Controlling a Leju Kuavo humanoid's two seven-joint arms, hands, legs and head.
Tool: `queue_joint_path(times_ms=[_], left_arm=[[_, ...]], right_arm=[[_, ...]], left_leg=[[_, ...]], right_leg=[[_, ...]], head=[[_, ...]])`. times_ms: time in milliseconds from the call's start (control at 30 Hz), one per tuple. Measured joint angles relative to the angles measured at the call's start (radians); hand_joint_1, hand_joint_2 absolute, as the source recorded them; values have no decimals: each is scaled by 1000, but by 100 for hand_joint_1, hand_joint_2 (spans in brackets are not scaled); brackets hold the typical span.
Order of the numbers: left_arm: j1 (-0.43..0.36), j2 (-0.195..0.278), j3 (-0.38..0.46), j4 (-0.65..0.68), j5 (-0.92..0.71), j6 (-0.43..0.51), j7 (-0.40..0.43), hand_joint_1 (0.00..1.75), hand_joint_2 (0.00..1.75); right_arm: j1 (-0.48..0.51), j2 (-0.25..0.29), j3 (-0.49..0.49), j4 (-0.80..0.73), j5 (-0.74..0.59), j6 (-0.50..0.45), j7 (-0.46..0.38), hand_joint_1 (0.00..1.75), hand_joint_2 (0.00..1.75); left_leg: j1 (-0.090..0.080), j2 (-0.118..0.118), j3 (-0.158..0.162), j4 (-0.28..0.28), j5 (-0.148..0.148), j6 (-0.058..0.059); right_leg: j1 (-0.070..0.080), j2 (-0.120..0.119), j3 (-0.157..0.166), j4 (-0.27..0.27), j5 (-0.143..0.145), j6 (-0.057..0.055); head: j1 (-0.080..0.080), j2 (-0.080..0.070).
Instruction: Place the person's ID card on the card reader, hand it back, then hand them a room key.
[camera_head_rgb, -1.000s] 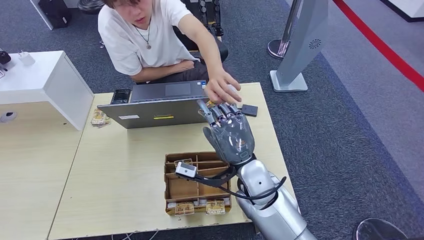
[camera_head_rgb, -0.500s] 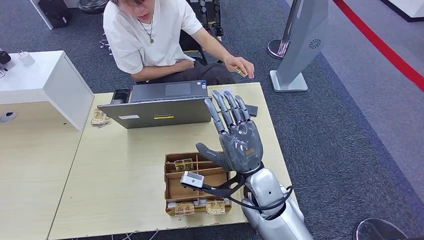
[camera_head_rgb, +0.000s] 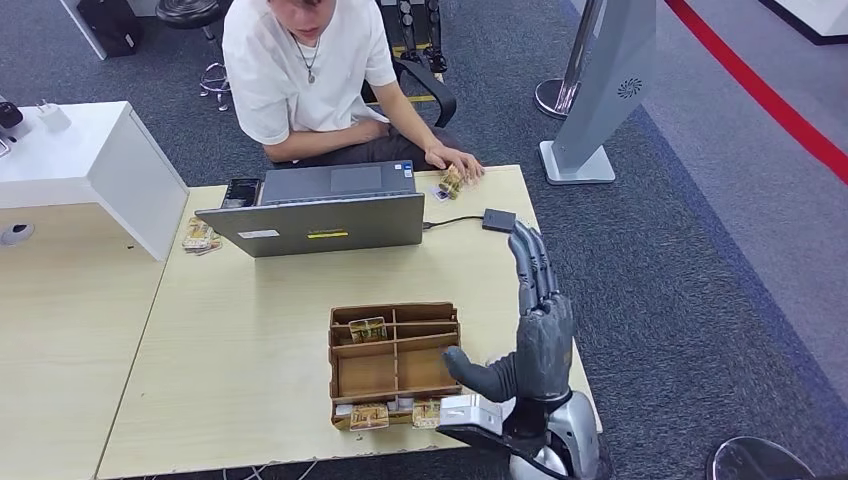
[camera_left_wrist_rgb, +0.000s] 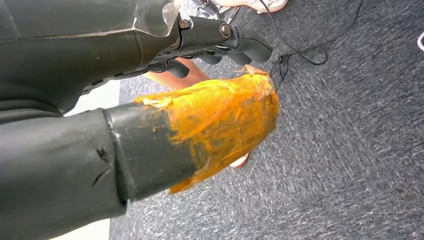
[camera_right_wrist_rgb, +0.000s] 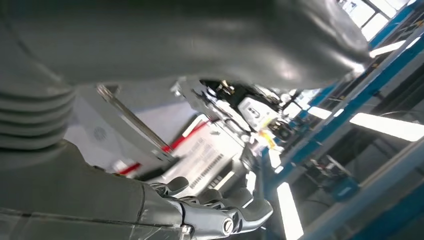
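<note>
beside the card tray (camera_head_rgb: 395, 312) | right hand (camera_head_rgb: 535, 335) raised, fingers straight and close together, holding nothing | left hand (camera_left_wrist_rgb: 220, 42) fingers curled, grip unclear | person's hand (camera_head_rgb: 455, 160) resting on card (camera_head_rgb: 449, 183)

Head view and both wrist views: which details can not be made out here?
- Small card under the person's hand, head view: fingers cover it; too small to read.
- Brown cardboard divider tray: its near corner hidden by the right hand.
- Left hand, left wrist view: fingers partly hidden behind its orange-taped thumb.
- Right wrist view: background blurred.
</note>
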Motion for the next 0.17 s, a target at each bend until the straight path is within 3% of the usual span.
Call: queue_joint_path(times_ms=[167], left_arm=[[1,0,10,0,8,0,8,0,0]], right_arm=[[56,-9,5,-19,-174,-1,38,0,0]], left_leg=[[0,0,0,0,0,0]], right_leg=[[0,0,0,0,0,0]], head=[[0,0]])
